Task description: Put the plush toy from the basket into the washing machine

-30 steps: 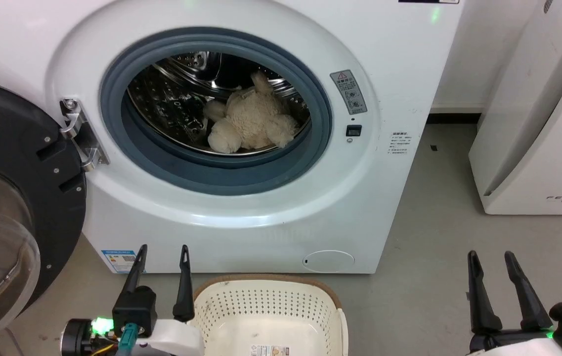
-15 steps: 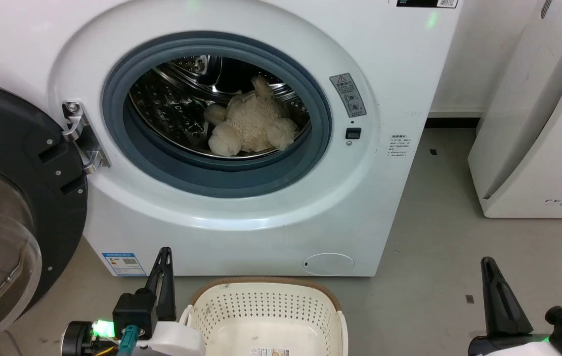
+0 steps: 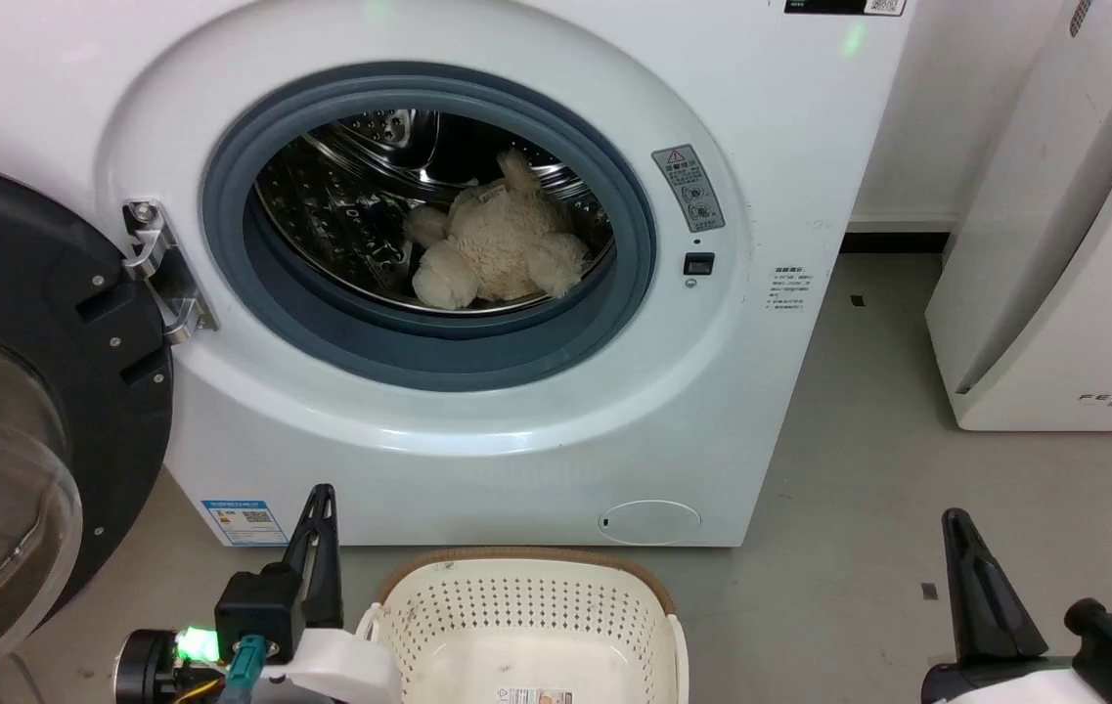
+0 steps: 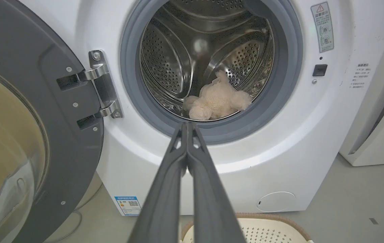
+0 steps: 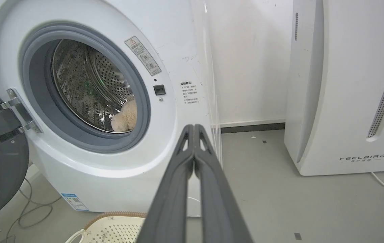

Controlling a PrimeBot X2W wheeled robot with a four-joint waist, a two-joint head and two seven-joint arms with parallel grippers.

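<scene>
Both pincers are pressed together now, where a second ago each showed two dark fingers spread apart; the left pincer (image 3: 320, 494) stands at the near left of the floor (image 3: 859, 489) and the right pincer (image 3: 953, 516) at the near right, each gripping nothing. Between them, just beside the left one, sits the basket (image 3: 526, 555); what shows of it carries just a label on its bottom and no toy. Beyond it rises the washing machine (image 3: 790, 117), its dark door (image 3: 18, 323) swung wide to the left. Farther in, the plush toy (image 3: 497, 249) lies on the bottom of the steel drum (image 3: 340, 205), just behind the grey-blue ring (image 3: 458, 357) and a little right of the middle. By my reading the toy is yet to be fetched and the next step is the reach into the drum. To do it well, keep both pincers narrow on the way in, away from the basket rim and the open door, and check that no limb of the toy catches on the ring as it comes out.
</scene>
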